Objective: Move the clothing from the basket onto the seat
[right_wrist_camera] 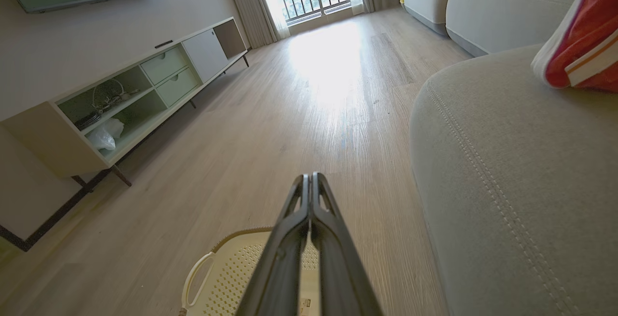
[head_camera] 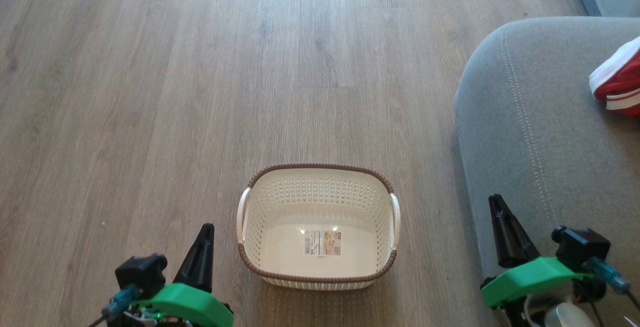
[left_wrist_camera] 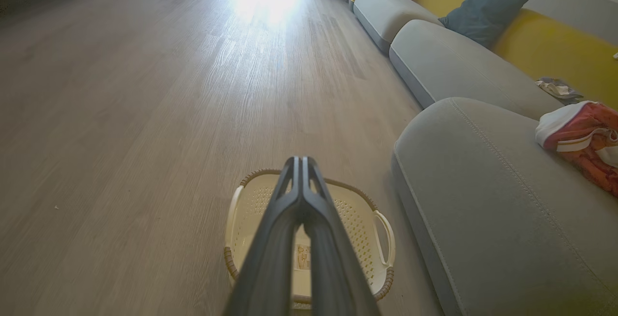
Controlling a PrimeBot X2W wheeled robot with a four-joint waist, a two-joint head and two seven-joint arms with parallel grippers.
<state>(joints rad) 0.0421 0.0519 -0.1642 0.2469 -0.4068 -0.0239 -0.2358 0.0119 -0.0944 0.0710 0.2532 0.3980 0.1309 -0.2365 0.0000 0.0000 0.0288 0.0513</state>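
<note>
Left hand, right hand pressed together; perforated cream basket, woven-look rim; red clothing on stitched grey seat.

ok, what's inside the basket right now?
Nothing but the label sticker on its bottom; in the head view the basket holds no clothing. The red clothing lies on the seat. In the left wrist view the left gripper, shut, covers part of the bottom.

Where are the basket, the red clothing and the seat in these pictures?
basket (head_camera: 320,187): head view, on its perforated far wall.
red clothing (head_camera: 625,81): head view, on the red fold near the picture's right edge.
seat (head_camera: 565,132): head view, on bare grey fabric right of the stitched seam.
</note>
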